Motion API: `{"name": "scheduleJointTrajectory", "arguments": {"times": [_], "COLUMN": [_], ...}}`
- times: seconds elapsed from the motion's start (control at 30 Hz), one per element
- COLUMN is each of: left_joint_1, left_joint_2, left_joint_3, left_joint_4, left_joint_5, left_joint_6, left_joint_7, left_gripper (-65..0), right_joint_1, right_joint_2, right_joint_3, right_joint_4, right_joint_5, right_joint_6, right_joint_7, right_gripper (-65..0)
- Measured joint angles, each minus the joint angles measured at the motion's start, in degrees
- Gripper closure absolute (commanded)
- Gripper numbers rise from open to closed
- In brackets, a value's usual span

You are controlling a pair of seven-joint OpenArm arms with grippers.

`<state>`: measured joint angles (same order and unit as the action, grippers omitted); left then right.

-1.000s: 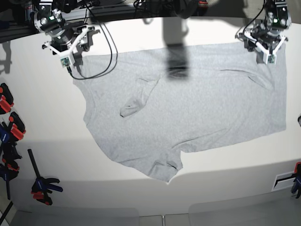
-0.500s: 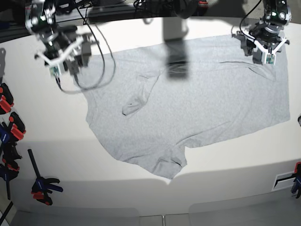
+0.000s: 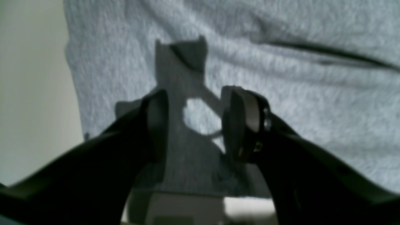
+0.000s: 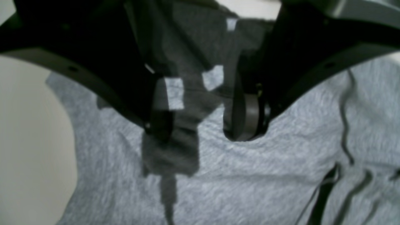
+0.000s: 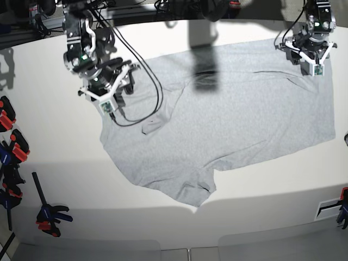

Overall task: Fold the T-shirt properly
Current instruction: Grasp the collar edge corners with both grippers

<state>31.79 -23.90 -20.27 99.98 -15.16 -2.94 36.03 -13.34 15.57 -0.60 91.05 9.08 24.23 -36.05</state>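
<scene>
Grey T-shirt [image 5: 217,114] lies spread; my left gripper [image 3: 193,125] and right gripper [image 4: 200,125] hover open, empty, next pinching its edges.

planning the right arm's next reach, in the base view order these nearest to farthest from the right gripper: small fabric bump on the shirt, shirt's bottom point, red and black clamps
From the right gripper:
1. Fabric bump on the T-shirt, just beside it.
2. Clamps, at the table's edge.
3. Shirt's bottom point, toward the near edge.

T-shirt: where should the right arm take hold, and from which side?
Judging by its pose, grip the T-shirt at its edge by the right gripper. Come from above with open jaws straddling that edge, since the cloth lies flat on the table.
</scene>
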Motion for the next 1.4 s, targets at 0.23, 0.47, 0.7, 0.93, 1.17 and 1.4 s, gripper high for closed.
{"name": "scheduleJointTrajectory", "arguments": {"times": [0.23,0.47,0.7,0.93,1.17,1.4], "left_joint_1": [0.74,0.72,3.5,6.95,7.1,8.33], "left_joint_2": [3.37,3.89,3.89,3.74,3.74,3.89], "left_joint_3": [-0.11,-0.09,-0.09,-0.11,-0.11,-0.04], "left_joint_4": [0.04,0.28,0.63,0.96,2.49,7.76], "left_joint_5": [-1.33,-1.53,-2.47,-2.6,-2.12,-1.51], "left_joint_6": [-0.2,-0.26,-0.37,-0.48,-0.63,-0.7], "left_joint_7": [1.51,2.97,2.67,0.57,2.16,6.43], "left_gripper": [-29.0,-29.0,-29.0,-29.0,-29.0,-29.0], "right_joint_1": [-4.92,-12.11,-16.85,-20.09,-21.77,-21.88], "right_joint_2": [-0.17,-0.15,0.15,0.15,0.15,-0.02], "right_joint_3": [3.41,8.55,9.73,9.77,9.73,11.72], "right_joint_4": [1.07,4.79,7.08,10.16,12.66,12.7], "right_joint_5": [-1.38,-0.57,-0.39,-0.81,-1.51,-1.14], "right_joint_6": [0.0,0.22,0.17,-0.04,-0.04,0.02], "right_joint_7": [2.27,2.75,3.89,2.1,-0.07,-0.55], "right_gripper": [-31.2,-31.2,-31.2,-31.2,-31.2,-31.2]}}
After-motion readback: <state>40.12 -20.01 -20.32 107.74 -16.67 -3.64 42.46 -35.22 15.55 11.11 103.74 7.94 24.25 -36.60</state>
